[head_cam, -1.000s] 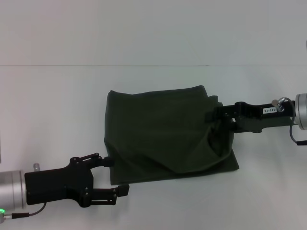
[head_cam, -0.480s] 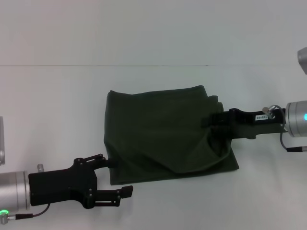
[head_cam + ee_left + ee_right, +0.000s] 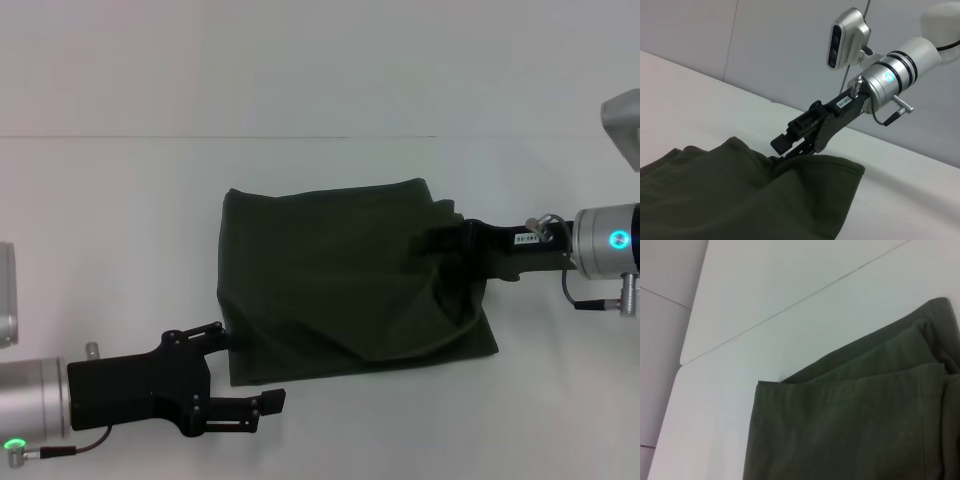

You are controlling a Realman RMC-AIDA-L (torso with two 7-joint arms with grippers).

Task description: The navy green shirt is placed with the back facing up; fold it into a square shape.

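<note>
The shirt [image 3: 340,295] lies mid-tabletop [image 3: 120,220], folded into a rough dark olive rectangle, plain side up, its right part bunched with a curved fold. The right hand [image 3: 440,243] hovers open over that right edge; it grips no cloth. The left hand [image 3: 255,370], fingers spread and holding nothing, sits at the shirt's near-left corner.

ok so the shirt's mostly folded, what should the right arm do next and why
Probably move the right gripper back toward the shirt's far-right corner, then lower it. It sits at the right side of the shirt, where a raised flap bulges instead of lying flat, so the shape isn't square yet. The left gripper waits open at the near-left corner.
</note>
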